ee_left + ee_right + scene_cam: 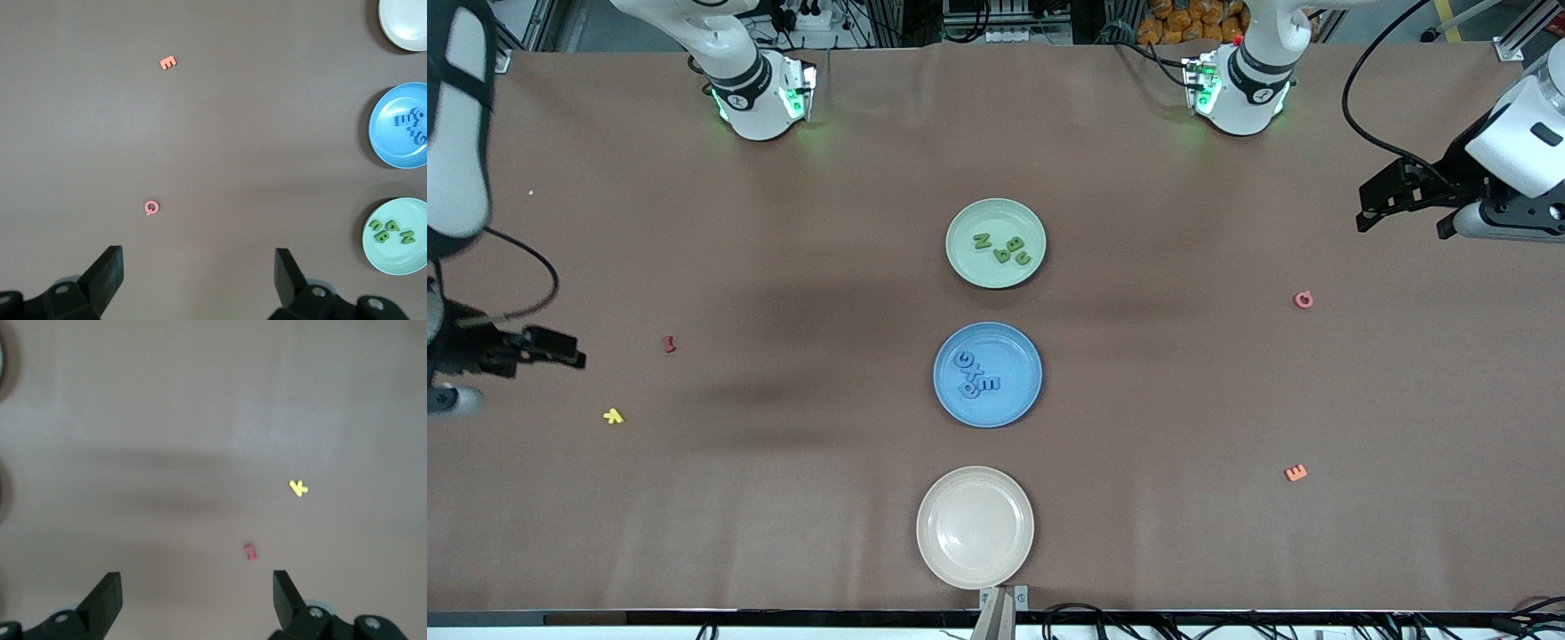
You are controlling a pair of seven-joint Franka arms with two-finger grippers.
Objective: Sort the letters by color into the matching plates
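Observation:
The pale green plate (996, 272) sits mid-table and holds several green letters (1007, 249). Just nearer the front camera, the blue plate (1007, 409) carries several blue letters (975, 374) in a small heap. The left wrist view shows both: green plate (395, 261) with green letters (392, 231), blue plate (390, 145) with blue letters (412, 124). My left gripper (1365, 206) (199, 267) hangs open and empty over the left arm's end of the table. My right gripper (569, 351) (197, 590) is likewise open and empty over the right arm's end.
An empty beige plate (975, 527) lies near the front edge. Loose letters lie on the brown tabletop: a pink one (1304, 300) and an orange one (1296, 473) toward the left arm's end, a dark red one (668, 344) and a yellow one (613, 415) toward the right arm's end.

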